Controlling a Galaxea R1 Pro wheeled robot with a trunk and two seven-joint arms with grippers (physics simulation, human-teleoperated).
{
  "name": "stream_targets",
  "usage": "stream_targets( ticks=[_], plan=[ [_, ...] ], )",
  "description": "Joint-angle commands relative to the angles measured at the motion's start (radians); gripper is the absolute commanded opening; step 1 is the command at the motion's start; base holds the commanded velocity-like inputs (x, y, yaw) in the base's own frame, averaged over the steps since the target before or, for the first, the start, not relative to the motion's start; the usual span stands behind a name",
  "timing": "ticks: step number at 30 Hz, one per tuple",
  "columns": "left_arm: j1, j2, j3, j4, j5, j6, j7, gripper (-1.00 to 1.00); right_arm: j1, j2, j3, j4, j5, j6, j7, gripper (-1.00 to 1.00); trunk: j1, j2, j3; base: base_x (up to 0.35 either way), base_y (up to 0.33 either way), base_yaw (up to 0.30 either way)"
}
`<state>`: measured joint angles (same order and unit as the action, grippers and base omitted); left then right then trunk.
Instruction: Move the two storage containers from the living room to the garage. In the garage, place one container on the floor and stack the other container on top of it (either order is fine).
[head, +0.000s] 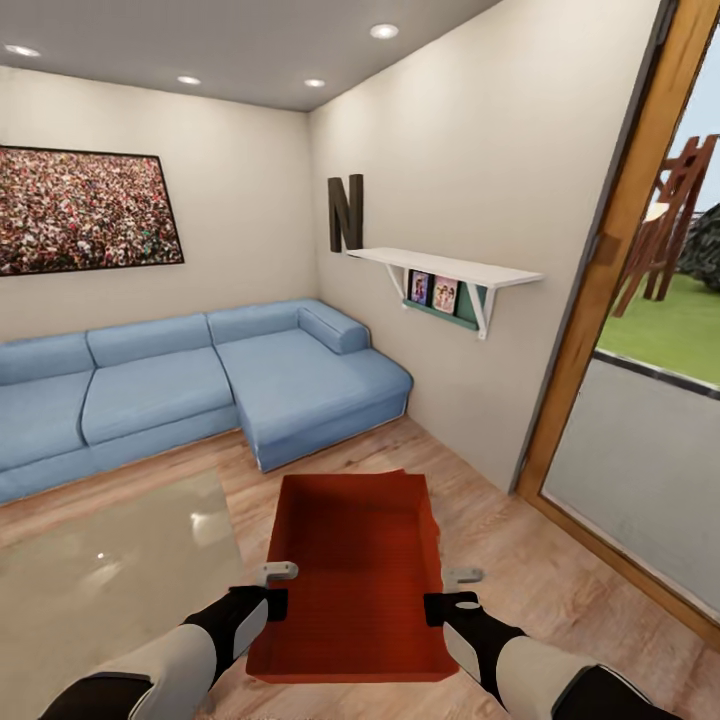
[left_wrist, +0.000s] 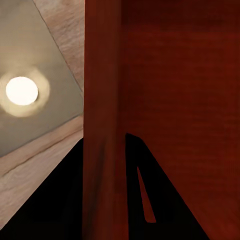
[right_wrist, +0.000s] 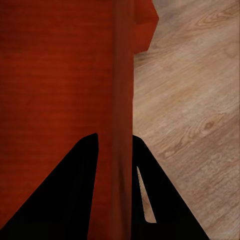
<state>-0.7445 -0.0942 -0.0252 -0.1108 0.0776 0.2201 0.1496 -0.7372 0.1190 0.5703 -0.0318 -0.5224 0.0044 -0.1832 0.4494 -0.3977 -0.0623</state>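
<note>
Between the two arms, low centre of the head view, an orange-red storage container (head: 358, 580) held level above the wood plank floor (head: 560, 560). Nothing inside it, ribbed base bare. A second orange-red container (head: 430, 505) sits on the floor below the first, separate from it, its rim edge poking out at the far and right side; in the right wrist view its corner (right_wrist: 145, 25) sticks out past the upper bin's wall. Can't see into the lower one.

Left gripper (head: 275, 590) clamped on the upper container's left wall, one finger each side of the wall in the left wrist view (left_wrist: 102, 190). Right gripper (head: 455, 595) clamped on the right wall, same straddle in the right wrist view (right_wrist: 115, 190).

Floor is light wood planks. Pale glass-topped table (head: 110, 570) to the left, near the bin, ceiling light glare on it. Blue corner sofa (head: 200, 380) against the far walls, well apart from the bins. Big framed crowd picture (head: 85, 210) above it. Right wall: dark letter N (head: 346, 212), white shelf (head: 450, 268) with small framed photos below. Wood-framed glass door (head: 640, 330) at right, grass outside. Beige walls, recessed ceiling lights.
</note>
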Motion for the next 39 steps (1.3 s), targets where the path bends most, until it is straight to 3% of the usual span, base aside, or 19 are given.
stream_targets(
  ticks=[1, 34, 39],
  plan=[
    [-0.001, -0.001, 0.004, -0.006, -0.005, 0.004, 0.007, -1.00, -0.001, 0.007, 0.016, 0.004, -0.025, -0.001, 0.001, -1.00, 0.001, -0.002, -0.002, 0.000, 0.000, 0.300],
    [-0.001, -0.001, 0.004, -0.006, -0.005, 0.004, 0.007, -1.00, -0.001, 0.007, 0.016, 0.004, -0.025, -0.001, 0.003, -1.00, 0.001, -0.002, -0.002, 0.000, 0.000, 0.300],
    [-0.001, -0.001, 0.004, -0.006, -0.005, 0.004, 0.007, -1.00, -0.001, 0.006, 0.017, 0.004, -0.024, -0.001, 0.005, -1.00, 0.001, -0.002, -0.002, 0.000, 0.000, 0.115]
  ],
)
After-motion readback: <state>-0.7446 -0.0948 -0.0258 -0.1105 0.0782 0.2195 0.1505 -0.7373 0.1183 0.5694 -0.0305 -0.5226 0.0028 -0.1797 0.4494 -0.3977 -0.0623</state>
